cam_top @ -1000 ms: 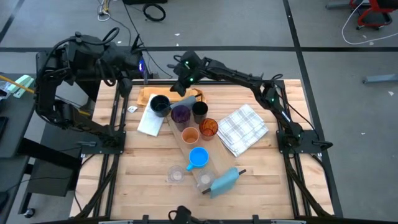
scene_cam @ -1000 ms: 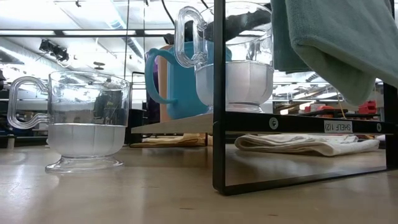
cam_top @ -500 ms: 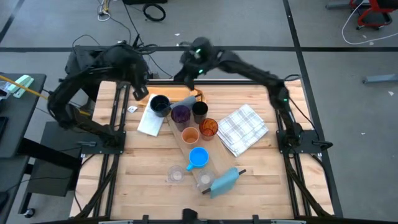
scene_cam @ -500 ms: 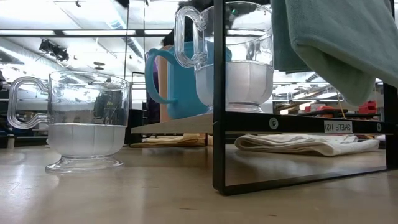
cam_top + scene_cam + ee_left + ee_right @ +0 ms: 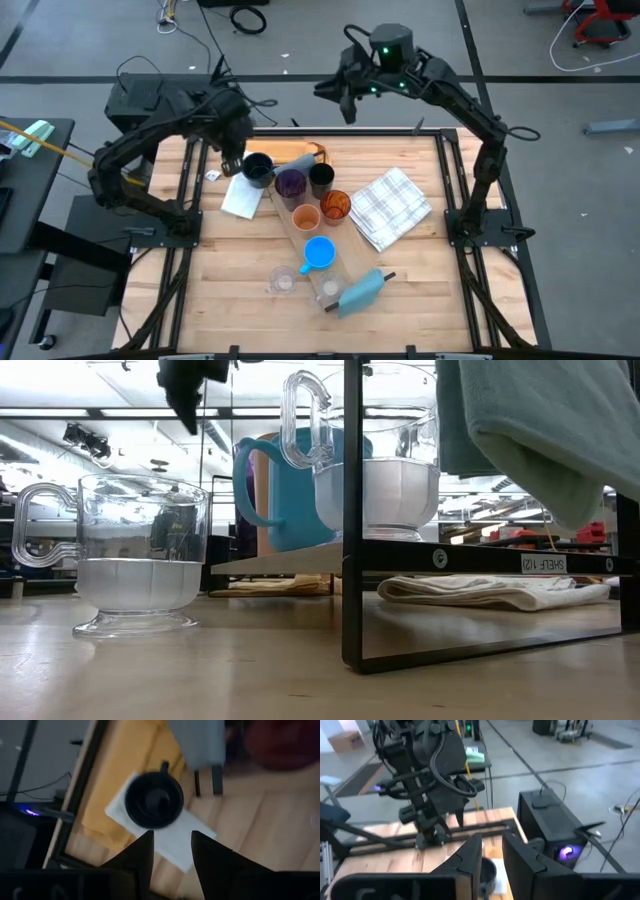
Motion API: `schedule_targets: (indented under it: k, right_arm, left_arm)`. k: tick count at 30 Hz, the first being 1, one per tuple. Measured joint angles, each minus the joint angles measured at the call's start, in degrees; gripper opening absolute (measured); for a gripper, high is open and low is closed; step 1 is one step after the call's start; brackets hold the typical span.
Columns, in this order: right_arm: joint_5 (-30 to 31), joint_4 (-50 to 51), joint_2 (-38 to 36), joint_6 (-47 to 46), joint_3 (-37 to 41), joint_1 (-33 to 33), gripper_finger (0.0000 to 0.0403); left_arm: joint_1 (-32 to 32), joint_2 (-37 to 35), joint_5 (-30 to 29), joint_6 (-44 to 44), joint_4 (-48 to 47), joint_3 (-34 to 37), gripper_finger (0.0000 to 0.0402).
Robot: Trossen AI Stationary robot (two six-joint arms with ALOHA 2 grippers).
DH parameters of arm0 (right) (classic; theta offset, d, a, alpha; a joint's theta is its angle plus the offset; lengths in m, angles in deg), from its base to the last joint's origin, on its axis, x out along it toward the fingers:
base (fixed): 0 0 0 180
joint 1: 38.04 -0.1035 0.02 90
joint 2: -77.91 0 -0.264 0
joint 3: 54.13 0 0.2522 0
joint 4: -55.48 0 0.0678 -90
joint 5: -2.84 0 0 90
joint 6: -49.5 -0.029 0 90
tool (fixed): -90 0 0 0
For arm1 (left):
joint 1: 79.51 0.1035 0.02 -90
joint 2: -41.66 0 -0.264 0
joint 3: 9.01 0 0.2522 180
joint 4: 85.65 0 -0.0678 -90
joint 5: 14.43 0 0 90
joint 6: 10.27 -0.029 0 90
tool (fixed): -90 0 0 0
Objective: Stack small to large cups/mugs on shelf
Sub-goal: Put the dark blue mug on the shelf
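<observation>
Swinging in since a second ago, the left gripper (image 5: 236, 160) now hovers, jaws released, beside the dark navy mug (image 5: 258, 168) at eleven o'clock of the shelf (image 5: 331, 268); the right gripper (image 5: 345, 105), slightly parted, has withdrawn toward twelve o'clock, suggesting a left-arm pick next.

Your right gripper (image 5: 343, 103) no longer sits low over the orange-yellow folded cloth at upper centre of the high view; the arm now rises and swings back, so the gripper hangs beyond the table's far edge, upper centre-right. Your left gripper (image 5: 232, 160), a second ago folded back at upper left, now reaches in and hovers just left of the dark navy mug (image 5: 258, 168), fingers apart. In the low view, a dark gripper (image 5: 190, 395) now shows at upper left.
</observation>
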Motion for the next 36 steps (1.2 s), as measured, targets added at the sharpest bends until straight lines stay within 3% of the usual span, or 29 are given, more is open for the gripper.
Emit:
schedule_targets:
  k: [7,22,36]
  right_arm:
    - [1.34,8.02,0.66,3.31,0.26,-0.01,0.0082]
    - [2.56,11.04,0.93,6.16,0.50,0.15,0.0082]
    - [2.50,15.03,0.91,9.14,0.48,0.48,0.0082]
  left_arm:
    - [-0.70,-0.21,0.00,-4.62,-4.84,1.19,0.0148]
    - [-0.44,-1.01,0.22,-14.10,-5.23,1.20,0.0196]
    - [-0.52,-0.17,0.27,-20.65,-5.22,1.20,0.0179]
